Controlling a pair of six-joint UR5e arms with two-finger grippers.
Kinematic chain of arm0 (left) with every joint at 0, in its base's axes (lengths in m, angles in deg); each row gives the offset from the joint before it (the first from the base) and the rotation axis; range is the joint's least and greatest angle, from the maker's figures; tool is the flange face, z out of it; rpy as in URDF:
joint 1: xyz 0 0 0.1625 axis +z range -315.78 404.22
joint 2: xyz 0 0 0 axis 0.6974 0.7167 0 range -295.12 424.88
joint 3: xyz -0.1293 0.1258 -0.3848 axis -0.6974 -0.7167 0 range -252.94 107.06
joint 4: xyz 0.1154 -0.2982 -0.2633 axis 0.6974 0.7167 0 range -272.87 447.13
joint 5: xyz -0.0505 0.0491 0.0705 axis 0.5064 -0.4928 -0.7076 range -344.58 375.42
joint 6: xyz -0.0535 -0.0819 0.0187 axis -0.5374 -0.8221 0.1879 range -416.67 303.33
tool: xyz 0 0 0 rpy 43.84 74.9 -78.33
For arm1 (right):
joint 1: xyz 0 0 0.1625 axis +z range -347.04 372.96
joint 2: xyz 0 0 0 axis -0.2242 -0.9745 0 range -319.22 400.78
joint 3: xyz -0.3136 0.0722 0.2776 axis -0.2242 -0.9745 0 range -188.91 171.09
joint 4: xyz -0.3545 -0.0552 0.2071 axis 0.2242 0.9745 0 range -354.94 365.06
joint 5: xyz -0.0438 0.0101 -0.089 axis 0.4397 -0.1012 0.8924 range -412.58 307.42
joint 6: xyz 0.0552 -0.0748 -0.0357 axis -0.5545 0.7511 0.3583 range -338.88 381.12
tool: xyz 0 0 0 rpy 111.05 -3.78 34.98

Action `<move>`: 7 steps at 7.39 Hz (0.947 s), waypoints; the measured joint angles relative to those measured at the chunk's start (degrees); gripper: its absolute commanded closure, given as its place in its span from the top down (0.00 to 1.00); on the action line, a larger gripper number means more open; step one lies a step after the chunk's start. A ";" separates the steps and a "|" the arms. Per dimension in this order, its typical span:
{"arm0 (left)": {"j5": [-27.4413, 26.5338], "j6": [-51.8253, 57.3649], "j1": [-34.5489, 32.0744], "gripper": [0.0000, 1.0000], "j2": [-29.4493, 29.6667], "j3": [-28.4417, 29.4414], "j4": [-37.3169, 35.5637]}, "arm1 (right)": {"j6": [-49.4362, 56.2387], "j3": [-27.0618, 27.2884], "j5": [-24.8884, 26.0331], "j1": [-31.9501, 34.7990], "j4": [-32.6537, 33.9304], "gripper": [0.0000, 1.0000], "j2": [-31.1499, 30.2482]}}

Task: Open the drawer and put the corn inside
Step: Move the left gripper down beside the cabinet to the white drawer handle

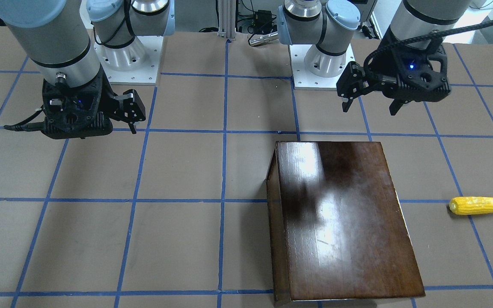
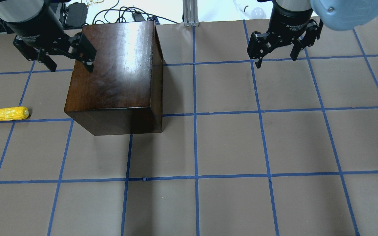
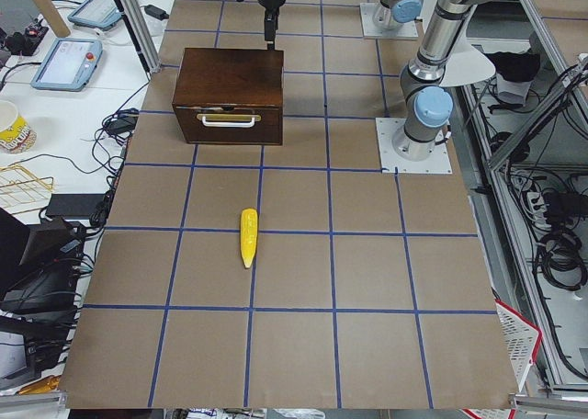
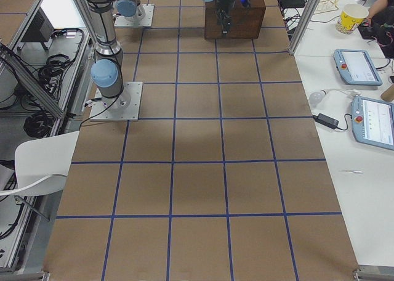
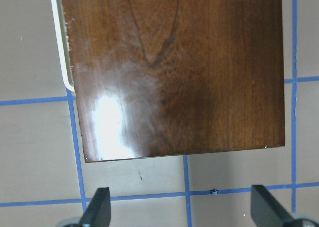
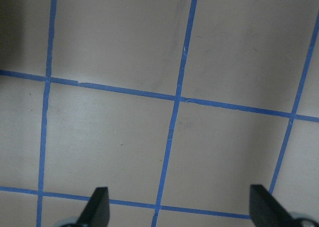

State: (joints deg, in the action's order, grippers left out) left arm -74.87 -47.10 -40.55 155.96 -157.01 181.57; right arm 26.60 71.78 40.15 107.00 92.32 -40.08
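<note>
The glossy dark-brown wooden box (image 2: 116, 75) stands on the table's left half. Its drawer (image 3: 226, 125) is shut; the front panel with a pale handle (image 3: 226, 119) faces the robot's left, and the handle also peeks out in the left wrist view (image 5: 62, 48). The yellow corn (image 2: 6, 114) lies on the table to the robot's left of the box, also seen in the front view (image 1: 479, 205) and the exterior left view (image 3: 248, 236). My left gripper (image 2: 71, 68) hangs open and empty, high by the box's robot-side edge (image 1: 369, 109) (image 5: 182, 209). My right gripper (image 2: 277, 61) is open and empty over bare table (image 6: 180, 209).
The table is brown paper with a blue tape grid (image 2: 195, 114). The two arm bases (image 1: 321, 64) stand on white plates at the robot's side. Tablets, cables and a cup lie on side benches beyond the table's edge (image 3: 64, 65).
</note>
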 measured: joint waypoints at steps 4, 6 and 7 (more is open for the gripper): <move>3.10 9.81 12.49 1.00 2.66 0.48 -0.33 | 0.01 0.00 0.00 0.00 -0.01 1.00 0.00; 7.09 14.92 18.57 1.00 6.36 1.74 -0.45 | 0.03 0.00 0.00 0.00 -0.01 1.00 0.00; 9.15 16.90 20.84 1.00 8.83 1.93 -0.66 | 0.02 0.00 0.00 0.00 -0.02 1.00 0.00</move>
State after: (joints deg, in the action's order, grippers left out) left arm -65.72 -30.20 -19.71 164.79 -155.08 180.91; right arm 26.62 71.78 40.15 107.00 92.31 -40.08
